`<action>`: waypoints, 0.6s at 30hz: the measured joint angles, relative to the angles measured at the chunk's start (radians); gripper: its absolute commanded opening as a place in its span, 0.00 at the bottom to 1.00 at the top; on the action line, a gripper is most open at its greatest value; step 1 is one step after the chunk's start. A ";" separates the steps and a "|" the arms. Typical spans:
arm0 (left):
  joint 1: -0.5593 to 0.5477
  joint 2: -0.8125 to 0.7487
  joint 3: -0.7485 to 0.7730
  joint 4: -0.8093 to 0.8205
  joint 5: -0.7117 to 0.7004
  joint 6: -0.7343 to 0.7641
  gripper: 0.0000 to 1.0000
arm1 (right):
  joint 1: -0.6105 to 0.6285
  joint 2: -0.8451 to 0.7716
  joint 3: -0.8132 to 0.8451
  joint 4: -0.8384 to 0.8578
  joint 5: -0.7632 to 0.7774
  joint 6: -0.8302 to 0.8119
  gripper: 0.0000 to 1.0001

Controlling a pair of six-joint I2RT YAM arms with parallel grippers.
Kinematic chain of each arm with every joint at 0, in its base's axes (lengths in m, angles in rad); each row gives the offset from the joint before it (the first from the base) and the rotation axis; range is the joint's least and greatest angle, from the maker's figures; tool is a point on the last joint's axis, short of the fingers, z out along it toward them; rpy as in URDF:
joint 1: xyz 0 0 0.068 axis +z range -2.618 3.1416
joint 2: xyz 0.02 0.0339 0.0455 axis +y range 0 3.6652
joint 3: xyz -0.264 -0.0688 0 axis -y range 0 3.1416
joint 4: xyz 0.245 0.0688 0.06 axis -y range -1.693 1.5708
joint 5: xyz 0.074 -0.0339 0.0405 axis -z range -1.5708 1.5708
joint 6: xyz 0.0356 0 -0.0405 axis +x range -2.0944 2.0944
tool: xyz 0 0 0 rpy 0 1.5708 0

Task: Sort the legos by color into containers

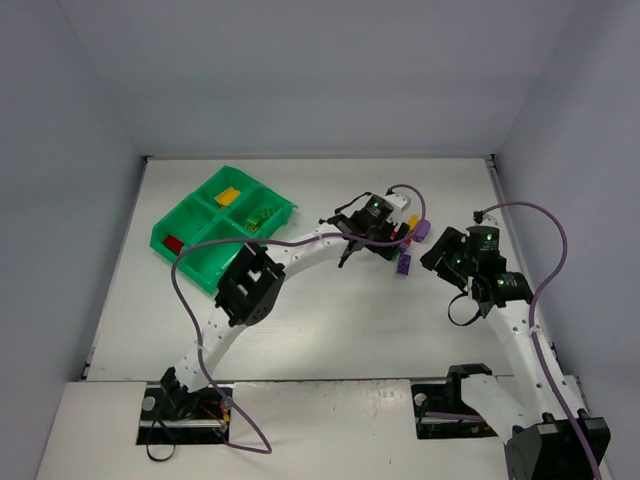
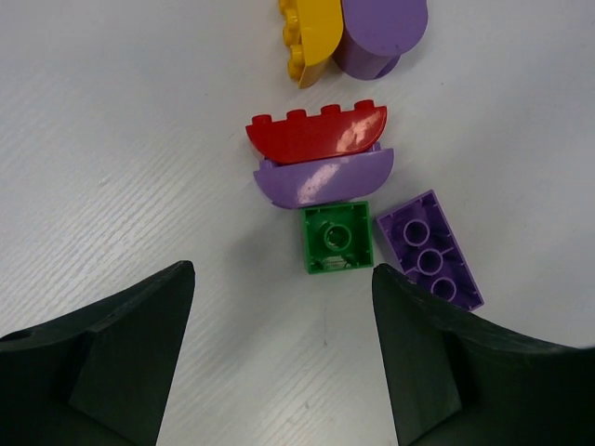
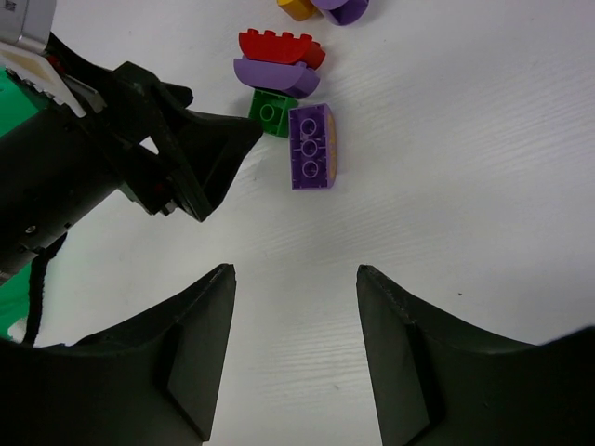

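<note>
Legos [image 1: 404, 263] sit in a tight cluster on the white table [image 2: 112, 139], right of centre and well apart from the green tray [image 1: 160, 238]. The left gripper [image 2: 284, 321] hovers over them, jaws wide apart and holding nothing. Just ahead of it lies a green square brick [image 2: 337, 238], touching a purple curved brick [image 2: 321, 178], which presses against a red curved brick [image 2: 316, 133]. A purple flat brick [image 2: 429, 251] lies beside the green one. The right gripper [image 3: 296, 316] hangs nearby, jaws apart and empty. Over in the tray: a yellow brick [image 1: 229, 197], green bricks [image 1: 262, 217], a red one [image 1: 174, 243], each in separate compartments.
</note>
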State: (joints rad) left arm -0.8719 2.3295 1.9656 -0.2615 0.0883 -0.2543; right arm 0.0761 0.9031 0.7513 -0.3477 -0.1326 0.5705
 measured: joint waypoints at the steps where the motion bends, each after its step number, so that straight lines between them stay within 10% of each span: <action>1: -0.004 0.011 0.010 0.006 -0.003 0.000 0.71 | -0.002 -0.003 0.000 -0.005 0.002 -0.002 0.52; 18: -0.056 0.105 0.072 0.041 -0.052 -0.002 0.65 | -0.003 -0.015 0.000 -0.039 0.026 -0.031 0.52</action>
State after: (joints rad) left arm -0.9283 2.4344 2.0377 -0.2203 0.0364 -0.2558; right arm 0.0734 0.8879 0.7517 -0.3870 -0.1070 0.5396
